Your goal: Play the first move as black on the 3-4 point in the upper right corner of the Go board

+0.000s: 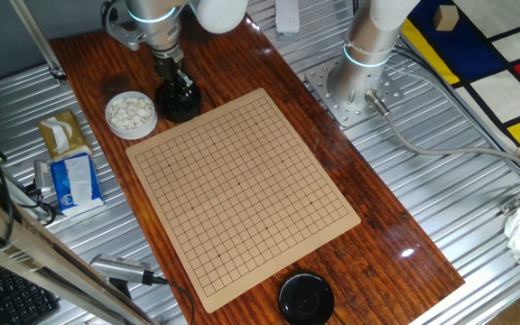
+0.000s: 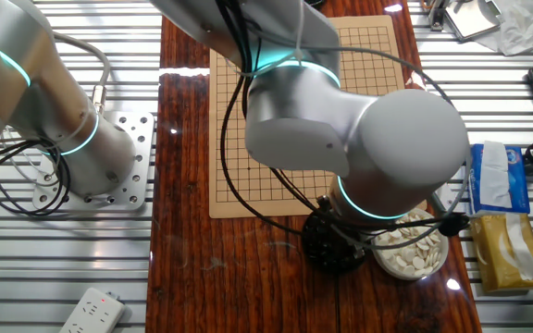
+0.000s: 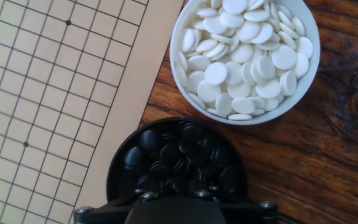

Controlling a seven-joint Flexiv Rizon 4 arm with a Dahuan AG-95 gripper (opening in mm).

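Observation:
The Go board (image 1: pixel 242 190) lies on the wooden table with no stones on it; it also shows in the other fixed view (image 2: pixel 368 46) and the hand view (image 3: pixel 42 93). A black bowl (image 1: pixel 178 104) of black stones (image 3: pixel 176 155) stands off the middle of the board's far edge. My gripper (image 1: pixel 175 81) points straight down into this bowl, its fingertips among the stones (image 3: pixel 174 194). The fingers are dark against the dark stones, so their opening and any held stone are hidden. In the other fixed view the arm covers part of the bowl (image 2: pixel 327 245).
A white bowl (image 1: pixel 131 115) of white stones (image 3: pixel 247 56) stands beside the black bowl. A black lid (image 1: pixel 306 298) lies off the middle of the board's near edge. Tissue packs (image 1: pixel 70 181) sit left of the table. The arm's base plate (image 1: pixel 350 90) is at the right.

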